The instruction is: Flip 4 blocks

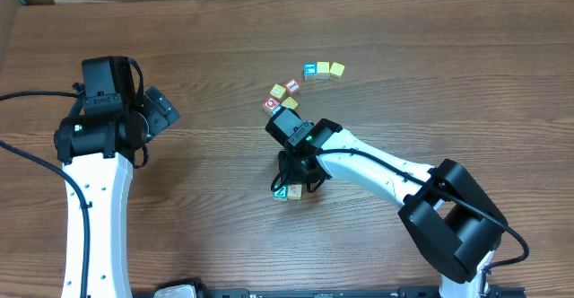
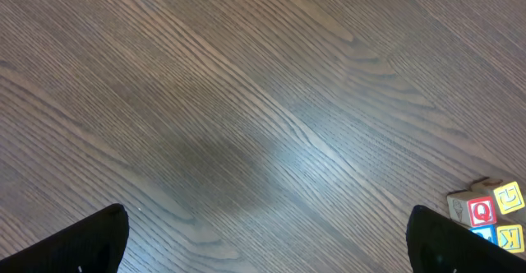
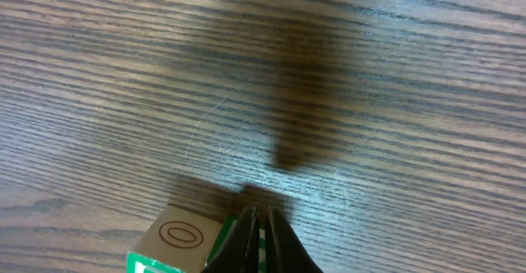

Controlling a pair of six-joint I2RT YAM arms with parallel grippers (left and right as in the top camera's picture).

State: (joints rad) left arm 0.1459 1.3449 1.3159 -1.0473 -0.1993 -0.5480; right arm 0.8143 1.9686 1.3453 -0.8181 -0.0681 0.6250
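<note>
Overhead, the right gripper (image 1: 289, 183) hangs over the middle of the bench (image 1: 206, 47), its fingers clenched. It sits directly above the green block (image 1: 280, 193) and the cream block (image 1: 294, 191), which touch side by side. A blue block (image 1: 310, 69) and two yellow blocks (image 1: 323, 68) sit in a short row toward the far edge. A looser cluster with red-faced cubes (image 1: 291, 86) lies between that row and the arm. The left gripper (image 1: 161, 109) idles near the left edge, released and holding nothing.

From the left wrist, the fingertips (image 2: 82, 248) stand wide apart over bare wood. A red Q cube (image 2: 482, 211) shows in the lower right corner.

From the right wrist, the fingers (image 3: 246, 240) are pressed together at the near edge of the view. Green trim shows against them, and the cream block's oval-marked face (image 3: 182, 233) lies just beside. Nothing can be seen clamped between the fingers.

The likely risk is a shove rather than a flip. Closed tips may skid the green block along the wood, or nudge its cream neighbour out of line, because the two cubes touch.
</note>
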